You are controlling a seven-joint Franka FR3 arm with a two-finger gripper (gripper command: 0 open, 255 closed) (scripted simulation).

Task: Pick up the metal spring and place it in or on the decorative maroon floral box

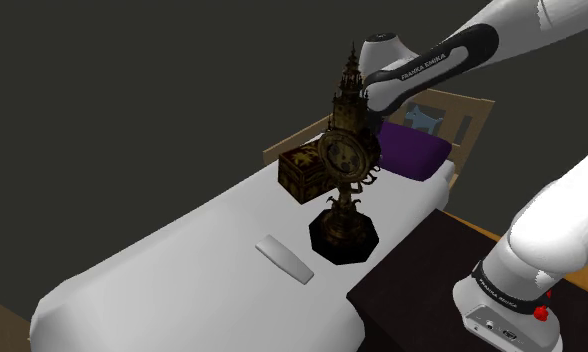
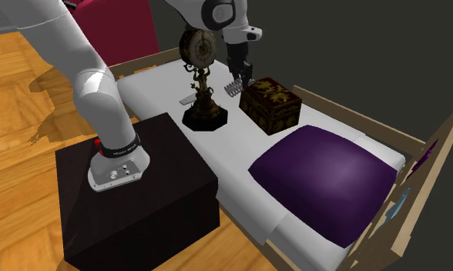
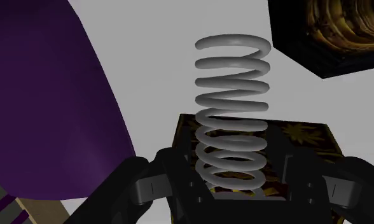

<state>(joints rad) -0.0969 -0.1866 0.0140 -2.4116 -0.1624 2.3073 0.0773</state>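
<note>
**Over the bed [image 1: 182, 250], one spring [image 3: 233, 95] in the jaws**

The jaws of the gripper [image 3: 236, 181] were clamped on the near end of that grey spring, held off the bed just beside one dark, gold-patterned box [image 2: 271, 104]. Whether it hung over the box itself was hard to tell. One tall ornament [image 1: 347, 160] covered part of the box in the shoulder view. One purple pillow [image 2: 325, 173] and one flat white thing [image 1: 285, 260] lay on the bed.
</note>
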